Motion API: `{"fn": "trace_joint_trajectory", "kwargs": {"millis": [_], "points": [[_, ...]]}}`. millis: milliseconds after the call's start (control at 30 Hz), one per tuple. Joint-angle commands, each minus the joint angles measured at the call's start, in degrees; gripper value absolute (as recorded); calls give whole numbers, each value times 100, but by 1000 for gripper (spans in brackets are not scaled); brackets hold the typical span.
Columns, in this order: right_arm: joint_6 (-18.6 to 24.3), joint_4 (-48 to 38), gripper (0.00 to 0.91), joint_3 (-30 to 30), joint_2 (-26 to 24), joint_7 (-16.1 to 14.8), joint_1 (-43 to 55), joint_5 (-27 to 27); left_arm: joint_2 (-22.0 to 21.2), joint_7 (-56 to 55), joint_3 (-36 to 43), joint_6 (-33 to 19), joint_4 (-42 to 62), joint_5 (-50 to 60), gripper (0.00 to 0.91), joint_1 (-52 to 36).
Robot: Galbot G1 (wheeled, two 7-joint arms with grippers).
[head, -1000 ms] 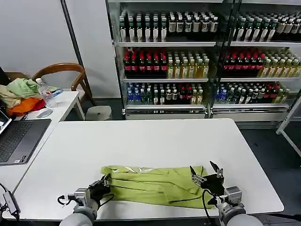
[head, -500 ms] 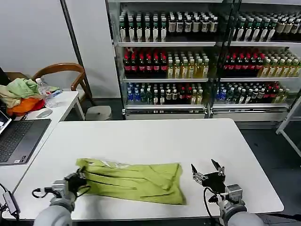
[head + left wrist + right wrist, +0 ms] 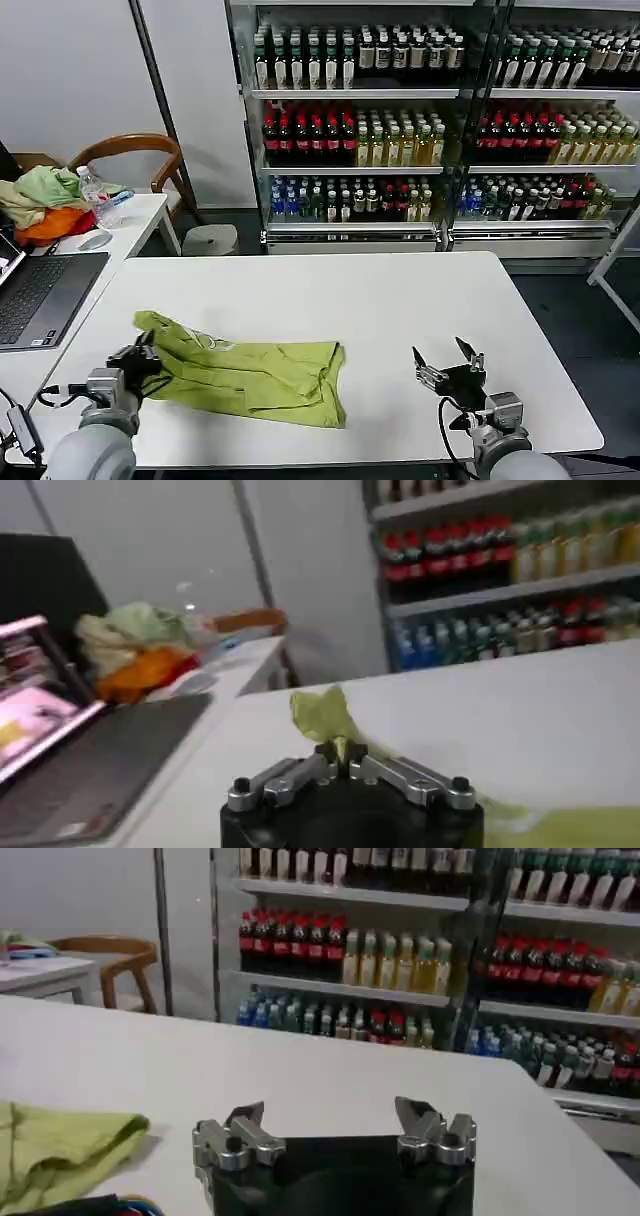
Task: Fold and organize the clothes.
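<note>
Both arms grey, rounded. Left gripper [image 3: 133, 358] and right gripper [image 3: 446, 362]: black bodies, silver metal fingers [image 3: 232, 1141], dark screws. Black cables loop beside each wrist.

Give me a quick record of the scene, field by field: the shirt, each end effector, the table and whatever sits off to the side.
shirt: lime green T-shirt, bunched on the white table, toward the robot's left
left end effector: shut on the T-shirt's left edge
right end effector: open, holding nothing, apart from the shirt
side table: laptop, heap of garments
background: shelves of bottles
</note>
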Motion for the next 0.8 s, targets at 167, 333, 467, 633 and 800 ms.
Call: {"fn": "trace_joint_trajectory", "kwargs": {"millis": [167, 333, 467, 633, 800], "points": [[11, 105, 907, 359, 84, 5, -259, -7, -554, 1007, 2165, -921, -385, 797, 40, -189], [19, 61, 907, 384, 91, 6, -264, -7, -620, 1158, 2490, -990, -181, 1002, 40, -262], [20, 40, 907, 379, 113, 6, -260, -15, -708, 1158, 2709, -1037, -69, 1113, 40, -374], [18, 13, 907, 380, 118, 12, -252, -14, -813, 1195, 2899, -1073, 246, 1190, 50, -666], [13, -4, 907, 382, 114, 12, -239, -11, -876, 1192, 2969, -1071, 580, 1170, 50, -920]]}}
